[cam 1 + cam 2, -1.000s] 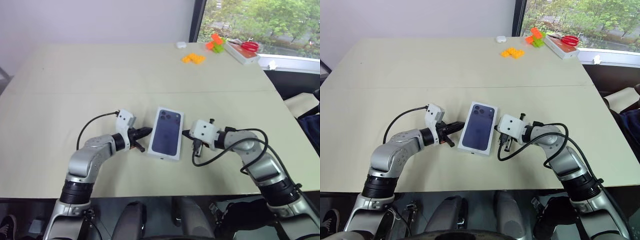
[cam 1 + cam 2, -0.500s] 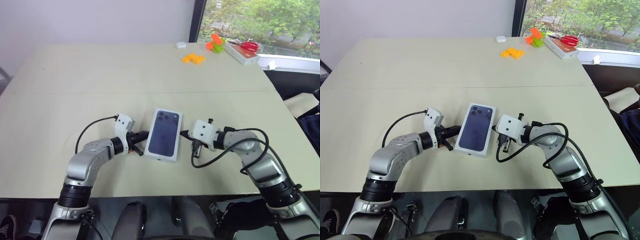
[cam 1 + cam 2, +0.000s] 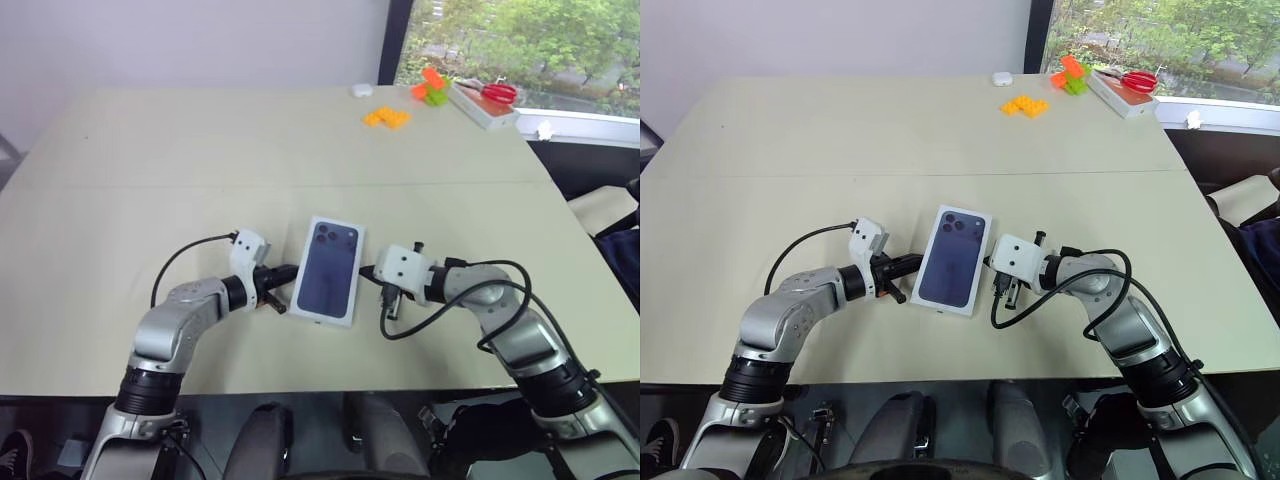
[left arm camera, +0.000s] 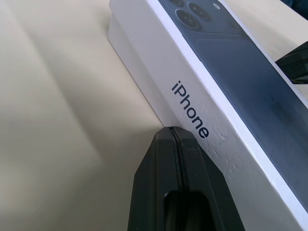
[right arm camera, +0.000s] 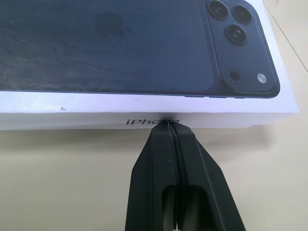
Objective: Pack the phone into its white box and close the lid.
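- "iPhone" is printed in dark letters on both long white side walls of the lid; in the left wrist view the word is read in full, while in the right wrist view its last letters are covered by the fingertips.
- A dark navy phone back is printed on the lid's top face, with three lenses clustered in one corner and a faint apple logo in the middle.
- The lid is seen closed down, so the box under it and the phone itself can't be made out.
- The lid lies flat on the table, near the middle of the near edge and well away from all corners.
- Its long axis runs from the near edge toward the far edge, tilted a bit to the right; the printed lens end is pointed at the far edge.
- The left gripper is pinched fully shut, nothing held, its tip pressed against the lid's left long side.
- The right gripper is also clamped shut and empty, tip set against the right long side just at the lettering.
- Near the far right corner, some orange pieces, a small white thing and a red-handled scissors on a white tray can be spotted.
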Robot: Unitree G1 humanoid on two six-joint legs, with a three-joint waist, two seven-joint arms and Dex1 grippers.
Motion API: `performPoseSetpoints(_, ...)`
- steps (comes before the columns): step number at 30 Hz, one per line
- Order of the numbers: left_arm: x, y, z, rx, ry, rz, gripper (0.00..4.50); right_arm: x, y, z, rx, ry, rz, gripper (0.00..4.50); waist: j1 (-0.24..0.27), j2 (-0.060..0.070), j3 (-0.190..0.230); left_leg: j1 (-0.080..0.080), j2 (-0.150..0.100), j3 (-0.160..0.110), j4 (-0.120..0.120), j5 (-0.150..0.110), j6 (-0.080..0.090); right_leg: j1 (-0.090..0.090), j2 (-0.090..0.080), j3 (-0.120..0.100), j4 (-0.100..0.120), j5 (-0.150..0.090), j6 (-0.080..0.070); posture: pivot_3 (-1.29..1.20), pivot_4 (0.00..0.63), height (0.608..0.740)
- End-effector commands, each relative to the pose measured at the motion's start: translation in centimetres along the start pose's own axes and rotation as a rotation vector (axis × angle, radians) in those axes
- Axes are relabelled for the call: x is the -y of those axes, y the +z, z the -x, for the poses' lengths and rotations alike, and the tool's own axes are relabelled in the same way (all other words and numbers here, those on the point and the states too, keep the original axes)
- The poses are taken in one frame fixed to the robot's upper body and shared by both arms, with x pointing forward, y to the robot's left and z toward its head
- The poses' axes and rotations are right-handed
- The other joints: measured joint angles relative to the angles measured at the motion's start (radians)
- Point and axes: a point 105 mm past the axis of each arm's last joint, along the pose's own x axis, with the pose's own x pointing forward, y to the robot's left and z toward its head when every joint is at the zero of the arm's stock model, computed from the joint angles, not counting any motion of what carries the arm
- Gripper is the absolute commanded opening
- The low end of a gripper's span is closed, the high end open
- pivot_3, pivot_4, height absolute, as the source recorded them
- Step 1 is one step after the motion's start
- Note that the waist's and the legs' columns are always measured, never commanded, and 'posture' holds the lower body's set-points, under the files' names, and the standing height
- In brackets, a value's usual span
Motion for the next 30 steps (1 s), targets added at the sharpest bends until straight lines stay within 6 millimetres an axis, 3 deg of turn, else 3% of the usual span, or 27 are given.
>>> performPoseSetpoints(1,-0.6,1.1,0.7,0.033,0.007,-0.026,0.0,1.9,0.9,1.3,0.008,-0.028,0.072,0.01,0.0,0.0,0.0,0.0,0.0,0.0,0.0,0.0,0.0,0.0,0.0,0.0,0.0,0.0,0.0,0.0,0.15,0.74)
performPoseSetpoints(6,-1.4,1.1,1.1,0.031,0.029,-0.04,0.0,3.5,0.5,2.4,-0.015,-0.05,0.093,0.01,0.0,0.0,0.0,0.0,0.0,0.0,0.0,0.0,0.0,0.0,0.0,0.0,0.0,0.0,0.0,0.0,0.15,0.74)
performPoseSetpoints(10,-1.7,2.6,1.4,0.066,0.035,-0.051,0.0,5.3,0.5,3.1,-0.013,-0.115,0.087,0.01,0.001,0.0,0.0,0.0,0.0,0.0,0.0,0.0,0.0,0.0,0.0,0.0,0.0,0.0,0.0,0.0,0.15,0.74)
performPoseSetpoints(13,-1.2,5.0,1.0,0.141,0.016,-0.051,0.0,6.8,2.4,3.1,0.105,-0.186,-0.035,0.01,0.001,0.0,0.0,0.0,0.0,0.0,0.0,0.0,0.0,0.0,0.0,0.0,0.0,0.0,0.0,0.0,0.15,0.74)
performPoseSetpoints(17,-0.2,7.4,0.2,0.223,-0.024,-0.007,0.0,6.6,4.7,2.5,0.228,-0.182,-0.134,0.01,0.001,0.0,0.0,0.0,0.0,-0.001,0.0,0.001,-0.001,0.0,0.0,0.0,0.0,0.001,0.0,0.0,0.15,0.74)
performPoseSetpoints(21,0.9,6.4,-1.9,0.181,-0.044,-0.038,0.0,4.1,3.6,0.4,0.148,-0.133,-0.035,0.01,0.001,0.0,0.0,0.0,0.0,-0.001,0.0,0.0,-0.001,0.0,0.0,0.0,0.001,0.001,0.0,0.0,0.15,0.74)
performPoseSetpoints(23,0.6,4.7,-2.6,0.115,-0.011,-0.06,0.0,3.5,2.3,-0.4,0.08,-0.135,-0.007,0.01,0.001,0.0,0.0,-0.001,-0.001,-0.001,0.0,0.0,-0.001,0.0,-0.001,0.0,0.001,0.001,0.0,0.0,0.15,0.74)
performPoseSetpoints(26,-0.3,2.2,-3.2,-0.001,0.052,-0.095,0.0,2.6,0.7,-1.4,0.01,-0.134,-0.046,0.01,0.0,0.0,0.0,-0.001,-0.002,-0.001,0.0,0.001,-0.001,0.0,-0.001,0.0,0.0,0.001,0.0,0.0,0.15,0.74)
performPoseSetpoints(30,-0.8,1.4,-2.9,-0.036,0.078,-0.128,0.0,0.6,-0.8,-1.4,-0.054,-0.043,0.008,0.01,0.0,0.001,-0.004,0.005,-0.001,-0.001,0.0,0.001,-0.002,0.005,-0.001,0.0,0.001,0.001,-0.001,0.0,0.15,0.74)
